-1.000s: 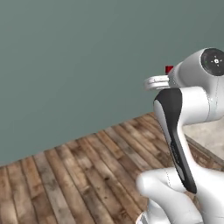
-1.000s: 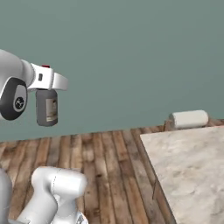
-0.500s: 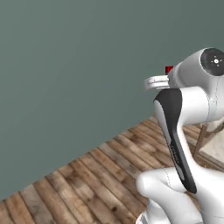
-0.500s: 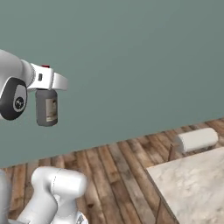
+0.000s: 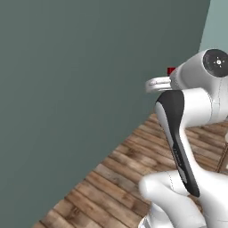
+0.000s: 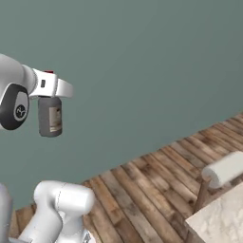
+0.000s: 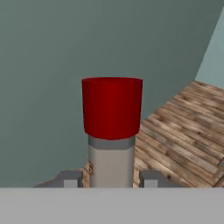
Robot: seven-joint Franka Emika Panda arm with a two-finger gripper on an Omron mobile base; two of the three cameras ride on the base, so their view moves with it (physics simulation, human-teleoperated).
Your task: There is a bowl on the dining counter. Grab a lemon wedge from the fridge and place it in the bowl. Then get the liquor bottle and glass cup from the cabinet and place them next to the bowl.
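Red-capped bottle point(image 7: 112, 131) is clamped at the neck between the fingers point(image 7: 71, 179), frame centre | bottle hangs upright at left of right base view point(image 6: 50, 115) | marble surface point(image 6: 219, 219) corner seen lower right

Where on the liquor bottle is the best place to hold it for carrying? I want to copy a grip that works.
At the neck, just under the red cap, coming in level from the side. The liquor bottle hangs upright from the gripper, whose jaws stand on either side of the narrow neck. The cap flares wider than the neck, which probably helps keep the bottle from slipping down.
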